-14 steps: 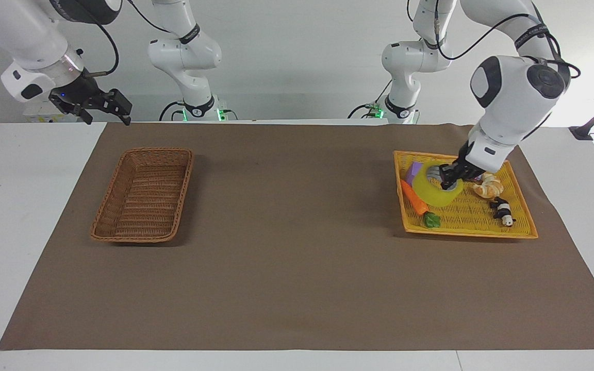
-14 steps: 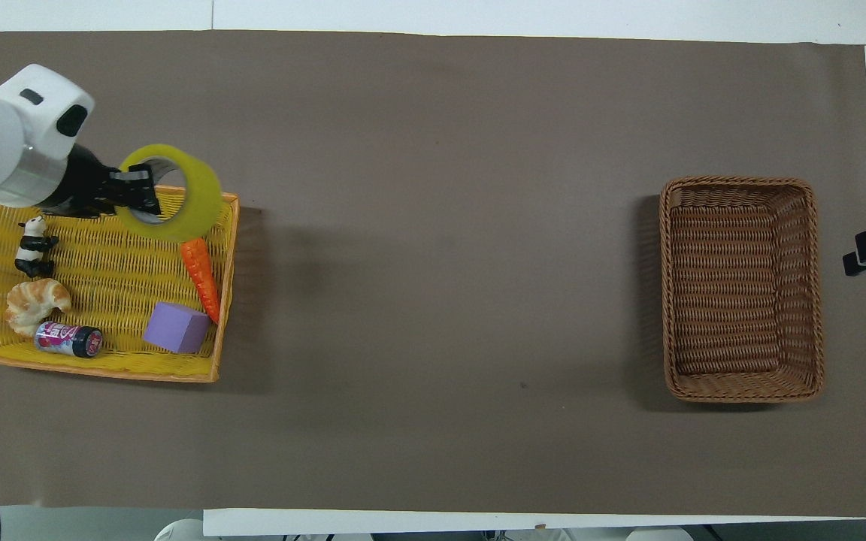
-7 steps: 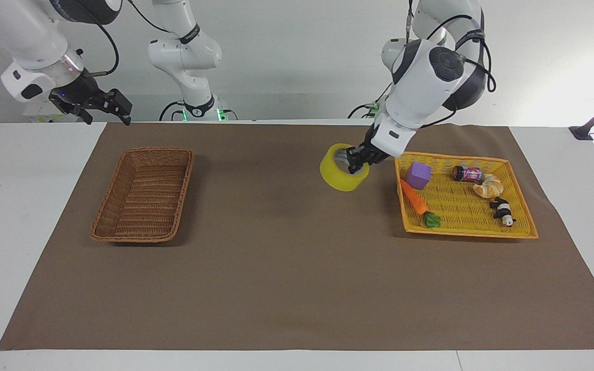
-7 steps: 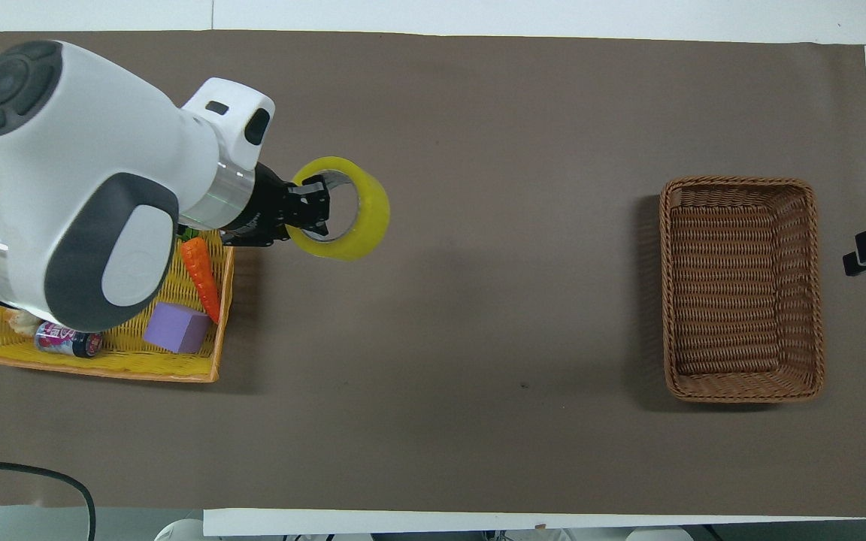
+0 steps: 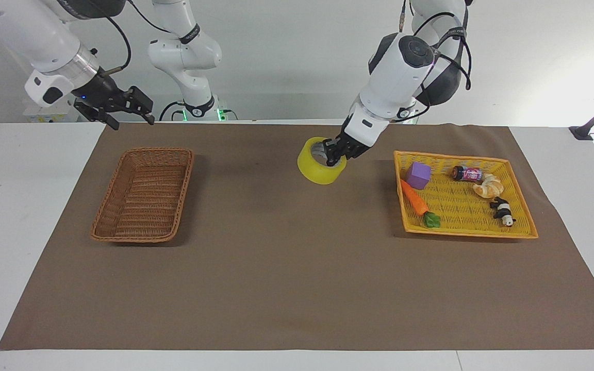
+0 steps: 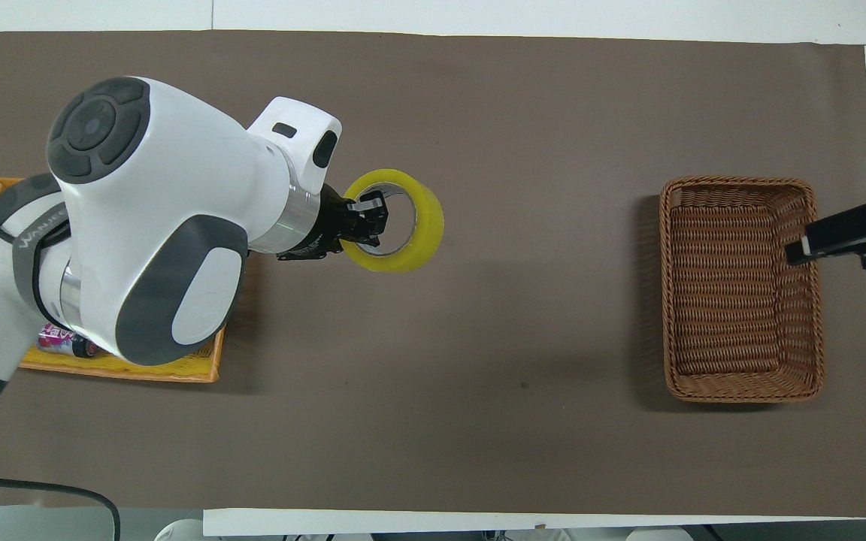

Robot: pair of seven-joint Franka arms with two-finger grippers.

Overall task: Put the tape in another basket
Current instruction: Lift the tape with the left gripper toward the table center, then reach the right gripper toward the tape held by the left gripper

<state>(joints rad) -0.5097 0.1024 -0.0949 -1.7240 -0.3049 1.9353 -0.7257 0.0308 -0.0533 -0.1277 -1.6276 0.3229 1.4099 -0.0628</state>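
Note:
My left gripper (image 5: 334,154) is shut on the rim of the yellow tape roll (image 5: 320,166), one finger inside the core. It holds the roll tilted in the air over the brown mat, between the yellow tray and the brown wicker basket (image 5: 186,180). In the overhead view the left gripper (image 6: 369,218) and the tape (image 6: 422,225) are over the mat just past the tray. The basket (image 6: 737,182) has nothing in it. My right gripper (image 5: 121,105) is open and raised; in the overhead view the right gripper (image 6: 846,237) overlaps the basket's outer rim.
A flat yellow-orange tray (image 5: 462,232) at the left arm's end holds a purple block (image 5: 419,175), a carrot (image 5: 414,198), a small can (image 5: 467,173), a croissant (image 5: 488,186) and a panda figure (image 5: 503,211). The left arm hides most of the tray (image 6: 177,373) from overhead.
My left gripper lifted the tape out of the yellow tray and carried it over the mat toward the wicker basket. My right gripper moved in over the basket's rim.

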